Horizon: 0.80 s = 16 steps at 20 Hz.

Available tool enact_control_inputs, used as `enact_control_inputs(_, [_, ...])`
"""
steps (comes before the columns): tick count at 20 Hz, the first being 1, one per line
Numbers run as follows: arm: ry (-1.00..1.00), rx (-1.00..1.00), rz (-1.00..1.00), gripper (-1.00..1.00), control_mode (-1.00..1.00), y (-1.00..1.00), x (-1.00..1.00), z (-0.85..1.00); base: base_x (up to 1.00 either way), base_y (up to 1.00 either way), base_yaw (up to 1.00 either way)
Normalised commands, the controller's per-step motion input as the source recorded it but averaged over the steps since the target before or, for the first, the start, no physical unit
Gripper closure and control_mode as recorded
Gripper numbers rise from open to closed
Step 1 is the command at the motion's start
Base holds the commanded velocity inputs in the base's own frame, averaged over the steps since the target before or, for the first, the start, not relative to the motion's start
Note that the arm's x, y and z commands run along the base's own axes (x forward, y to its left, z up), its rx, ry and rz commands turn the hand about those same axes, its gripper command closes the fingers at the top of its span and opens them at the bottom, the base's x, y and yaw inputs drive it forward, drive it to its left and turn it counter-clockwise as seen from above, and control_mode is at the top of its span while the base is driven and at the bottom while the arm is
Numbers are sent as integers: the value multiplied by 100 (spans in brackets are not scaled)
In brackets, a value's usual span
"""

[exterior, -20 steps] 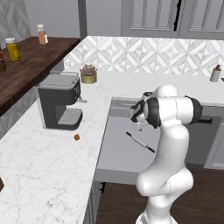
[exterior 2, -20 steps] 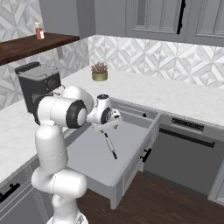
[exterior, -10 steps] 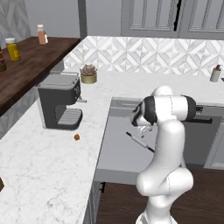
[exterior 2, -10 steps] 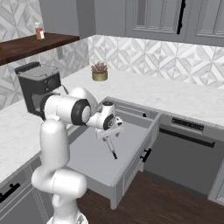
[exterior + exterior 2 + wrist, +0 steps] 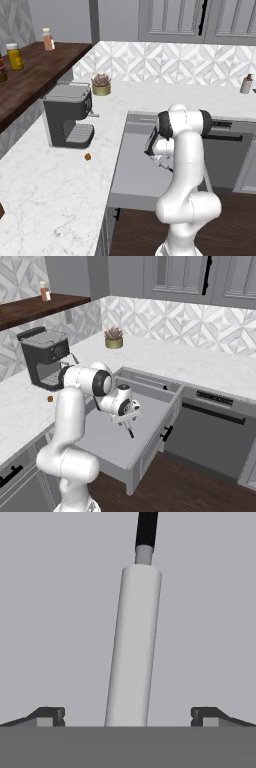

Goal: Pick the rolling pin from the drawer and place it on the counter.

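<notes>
The drawer point(image 5: 131, 175) stands pulled out below the counter point(image 5: 45, 190), its flat grey floor point(image 5: 107, 443) showing. The rolling pin point(image 5: 134, 647), a slim grey-white cylinder with a dark handle at its far end, lies on that floor. My gripper point(image 5: 127, 717) hangs low over it, open, with one fingertip on each side of the cylinder and a wide gap to both. From the right base view the gripper point(image 5: 125, 415) points down into the drawer and one dark handle of the rolling pin point(image 5: 131, 433) sticks out beneath it. In the left base view the gripper point(image 5: 157, 155) covers most of the pin.
A dark coffee machine point(image 5: 67, 120) stands on the counter at the left, with a small brown crumb point(image 5: 88, 156) in front of it. A potted plant point(image 5: 101, 84) sits near the backsplash. A dark wooden shelf point(image 5: 35, 75) carries bottles. A dishwasher front point(image 5: 215, 431) adjoins the drawer.
The hand has come down into the drawer, closer over the rolling pin. The jaws have stayed open and the pin has not moved.
</notes>
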Motion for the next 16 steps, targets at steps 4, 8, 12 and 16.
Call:
enact_control_inputs(4, [0, 0, 0, -100, -100, 0, 48, -63, 0, 0, 0])
enact_control_inputs(8, [0, 1, 0, -100, -100, 0, 11, -58, 0, 0, 0])
enact_control_inputs(12, [1, 1, 0, 100, -100, 0, 0, -3, 0, 0, 0])
enact_control_inputs(16, [-1, 0, 0, 100, -100, 0, 0, 1, 0, 0, 0])
